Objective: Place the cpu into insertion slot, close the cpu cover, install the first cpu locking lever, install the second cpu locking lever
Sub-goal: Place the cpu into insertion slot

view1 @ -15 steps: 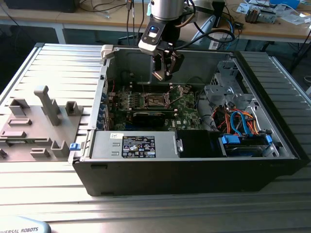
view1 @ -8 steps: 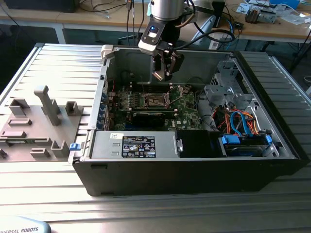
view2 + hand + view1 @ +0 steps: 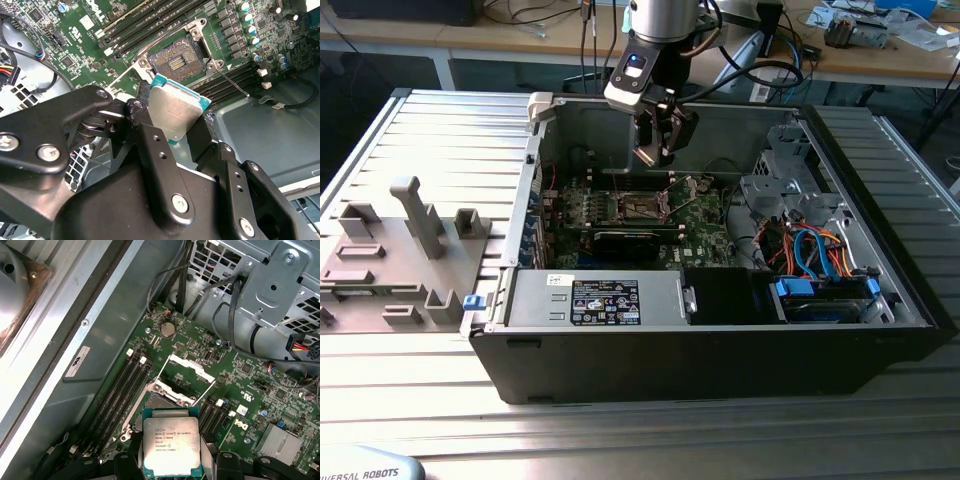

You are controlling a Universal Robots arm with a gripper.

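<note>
Claw [image 3: 175,120] clamps the cpu [image 3: 171,446] by its edges above the insertion slot [image 3: 175,61], partly hiding it.

Dull silver-grey cpu [image 3: 171,445] edged in teal-green; green motherboard [image 3: 240,390]; black insertion slot [image 3: 175,61] with gold-flecked centre; black gripper [image 3: 657,152]; blue cables [image 3: 815,250]

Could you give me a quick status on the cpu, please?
Gripper shut on cpu, near insertion slot. Slot empty, cpu cover open. Nothing in the way.

Both wrist views close above motherboard [image 3: 235,390]
</note>
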